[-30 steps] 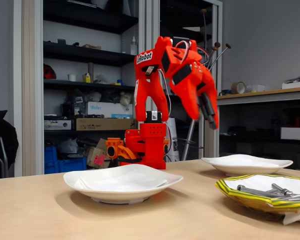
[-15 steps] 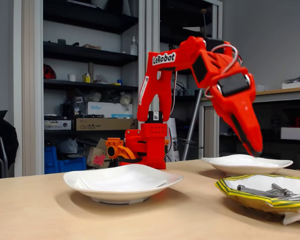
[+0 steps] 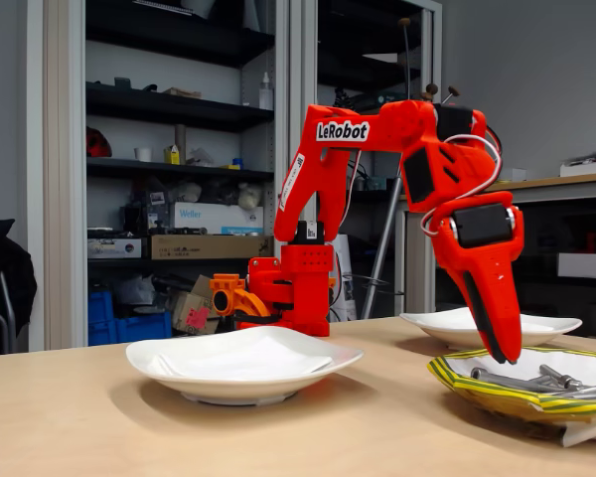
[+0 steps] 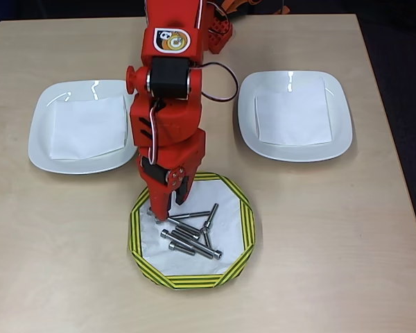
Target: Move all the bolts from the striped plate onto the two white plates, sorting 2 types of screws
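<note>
While the fixed view shows the red arm (image 3: 377,179) from the side, with its fingers (image 3: 499,343) pointing down just above the far rim of the striped plate (image 3: 477,388), the overhead view supplies the layout. From above, the striped plate (image 4: 244,229) lies at the front centre of the wooden surface (image 4: 333,243), and the fingers (image 4: 168,208) sit over its upper left part, beside the bolts (image 4: 191,232). The bolts lie in a loose cluster on the plate's white centre; about seven can be counted, some long and some shorter, though overlaps make the count uncertain. The fixed view shows only a few of them (image 3: 526,380) above the rim.

The fingers are partly open, with a small gap seen in the overhead view; nothing is seen pinched between them.

Compared with half a second ago, the arm has lowered: the fingertips were then above the far white plate's edge and are now down at the striped plate.

Two white plates are present, one left (image 4: 45,139) and one right (image 4: 340,132) in the overhead view, each carrying one white paper sheet (image 4: 87,126) and no bolts.
</note>
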`<move>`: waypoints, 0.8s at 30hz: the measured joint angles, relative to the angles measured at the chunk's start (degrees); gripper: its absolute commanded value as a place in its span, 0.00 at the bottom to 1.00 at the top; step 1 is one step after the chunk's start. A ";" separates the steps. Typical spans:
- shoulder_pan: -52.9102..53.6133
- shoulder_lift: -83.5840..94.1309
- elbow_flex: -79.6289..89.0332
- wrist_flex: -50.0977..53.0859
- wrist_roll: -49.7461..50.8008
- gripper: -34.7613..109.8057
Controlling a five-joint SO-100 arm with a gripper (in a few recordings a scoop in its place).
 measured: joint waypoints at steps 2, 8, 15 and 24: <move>0.26 -1.05 -1.14 0.00 -0.44 0.33; 1.67 -5.71 -4.66 -0.09 -2.46 0.31; 3.08 -7.12 -6.77 0.09 -2.46 0.24; 3.43 -7.29 -13.36 6.94 -2.55 0.24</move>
